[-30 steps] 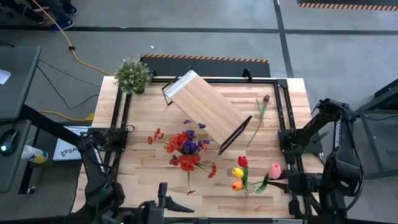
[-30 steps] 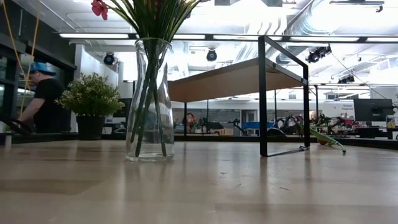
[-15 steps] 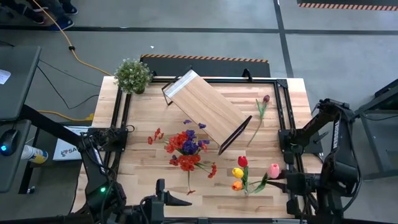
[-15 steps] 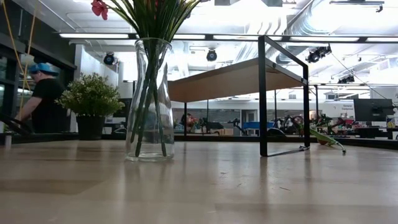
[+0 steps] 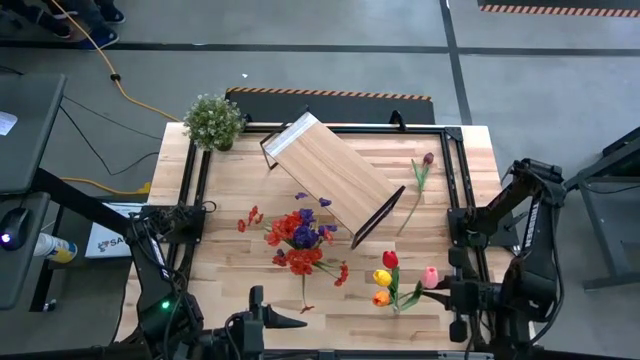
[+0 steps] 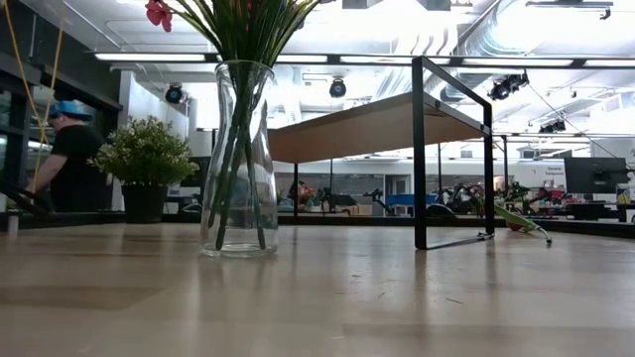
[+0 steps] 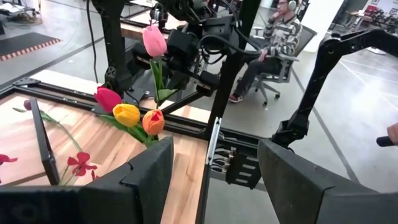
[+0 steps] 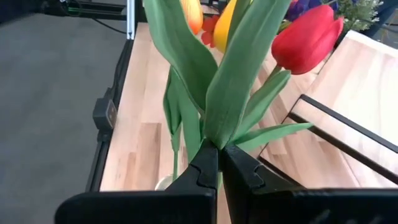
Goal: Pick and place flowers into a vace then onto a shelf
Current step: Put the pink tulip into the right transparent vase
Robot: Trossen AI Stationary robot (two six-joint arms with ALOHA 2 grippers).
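Observation:
My right gripper (image 8: 214, 163) is shut on the pink tulip near the table's near right corner (image 5: 443, 288). The red (image 5: 390, 259), yellow (image 5: 382, 277), orange (image 5: 380, 297) and pink (image 5: 430, 277) blossoms point mostly upward. A glass vase (image 6: 238, 159) stands on the table and holds red and purple flowers (image 5: 300, 240). The shelf (image 5: 335, 180) stands on its black legs at the table's middle. A dark maroon tulip (image 5: 425, 165) lies flat at the far right. My left gripper (image 7: 214, 180) is open and empty at the near edge (image 5: 262, 318). My right gripper pinches the pink tulip by its green stem and leaves (image 8: 211, 134), well below the blossom, between its two shut fingers. The fingers come level from the table's right. The leaves stick out beyond the fingertips. Whether the pink tulip is clear of the table, I cannot tell.
A bushy green potted plant (image 5: 213, 122) stands at the far left corner. Black frame rails (image 5: 190, 200) run along the table's left and right sides. A person (image 6: 64, 149) shows in the room behind the table, another (image 7: 280, 37) sits beyond its right side.
My right gripper has gone down a little with the pink tulip. The pink blossom now stands closer to the red, yellow and orange ones.

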